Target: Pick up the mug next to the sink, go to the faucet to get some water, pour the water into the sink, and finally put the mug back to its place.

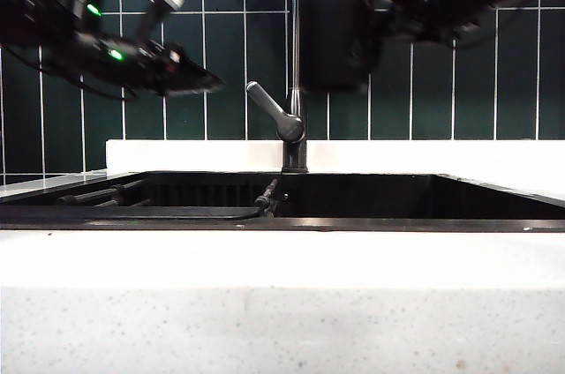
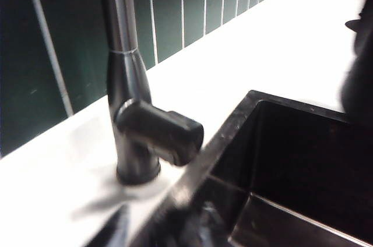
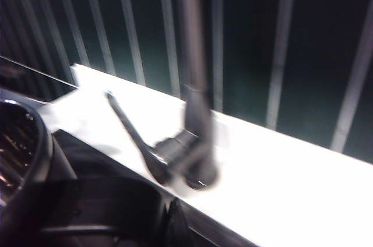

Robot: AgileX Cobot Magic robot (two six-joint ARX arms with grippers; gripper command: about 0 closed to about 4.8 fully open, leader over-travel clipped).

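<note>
Below both grippers sits the big black sink (image 1: pixel 371 193), sunk into the white countertop (image 1: pixel 282 303). Faucet (image 1: pixel 296 83) stands between them, lever just under the left gripper (image 1: pixel 207 85); its jaws are part open. Right gripper (image 1: pixel 384 3) is clamped on the mug (image 1: pixel 334 37), up high, in front of the pipe.

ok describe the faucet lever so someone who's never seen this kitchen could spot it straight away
Start at the dark green tiled wall behind the black sink. The faucet, a slim dark pipe, rises from the white ledge at the sink's back edge. The lever is the grey handle low on that pipe, angled up towards the left gripper, the only slanted part on it.
</note>
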